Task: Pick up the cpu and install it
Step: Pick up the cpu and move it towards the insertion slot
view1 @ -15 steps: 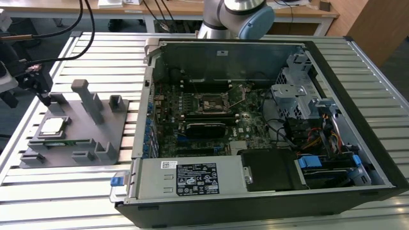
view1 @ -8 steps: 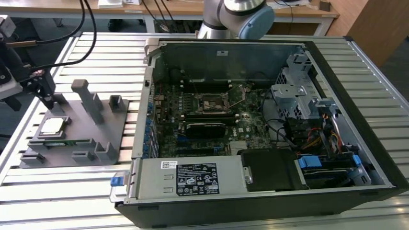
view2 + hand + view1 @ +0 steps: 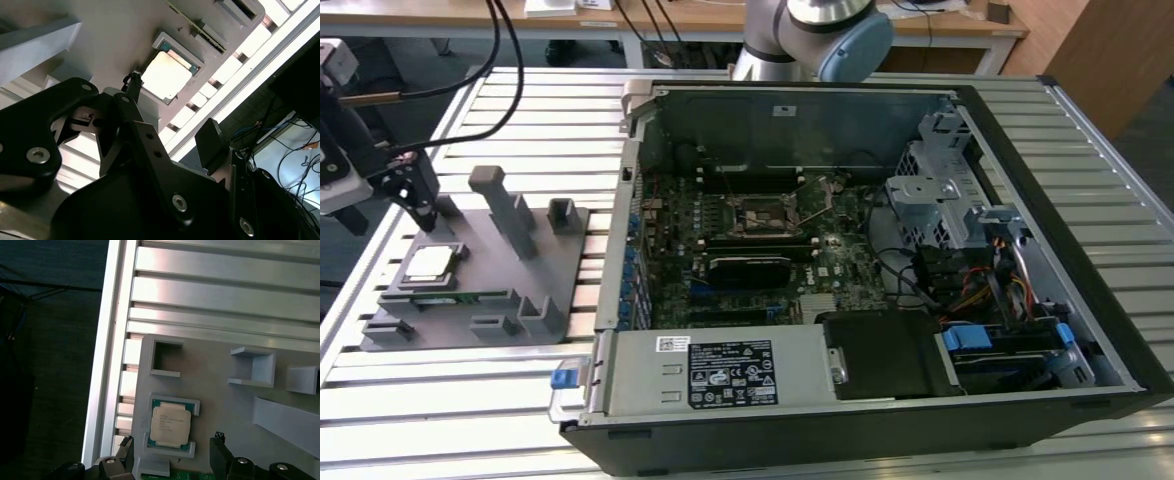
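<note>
slatted metal table [image 3: 454,430] | wooden desk [image 3: 707,22] behind | dark floor [image 3: 50,365]

Faint print on cpu [image 3: 170,422], case label [image 3: 731,372], none legible

Bright, even light. Glare bleaches the cpu [image 3: 167,75] in the second wrist view; in the exterior view the computer case [image 3: 854,432] darkens toward four o'clock.

Exterior view high, wide; both wrist views share cpu [image 3: 170,424] [image 3: 167,75]
</note>
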Action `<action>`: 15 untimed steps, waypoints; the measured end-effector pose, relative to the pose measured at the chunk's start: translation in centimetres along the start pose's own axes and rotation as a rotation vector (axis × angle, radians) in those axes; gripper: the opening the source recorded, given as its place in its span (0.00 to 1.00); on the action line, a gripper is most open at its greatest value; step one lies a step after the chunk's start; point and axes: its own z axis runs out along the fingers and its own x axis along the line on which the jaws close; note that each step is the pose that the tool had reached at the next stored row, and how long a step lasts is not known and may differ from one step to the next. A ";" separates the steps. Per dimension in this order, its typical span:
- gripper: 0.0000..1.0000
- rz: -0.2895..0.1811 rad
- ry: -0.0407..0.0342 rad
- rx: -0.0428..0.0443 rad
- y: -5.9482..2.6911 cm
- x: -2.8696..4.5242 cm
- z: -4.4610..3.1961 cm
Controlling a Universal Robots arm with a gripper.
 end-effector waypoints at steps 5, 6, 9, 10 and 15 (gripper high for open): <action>0.70 0.000 -0.0001 0.0000 -0.01 -0.01 0.26; 0.70 0.000 0.0000 0.0000 -0.01 -0.01 0.33; 0.70 0.000 0.0001 0.0000 -0.02 -0.01 0.48; 0.70 0.000 0.0002 0.0001 -0.02 -0.01 0.52; 0.70 0.000 0.0000 0.0000 -0.03 -0.02 0.82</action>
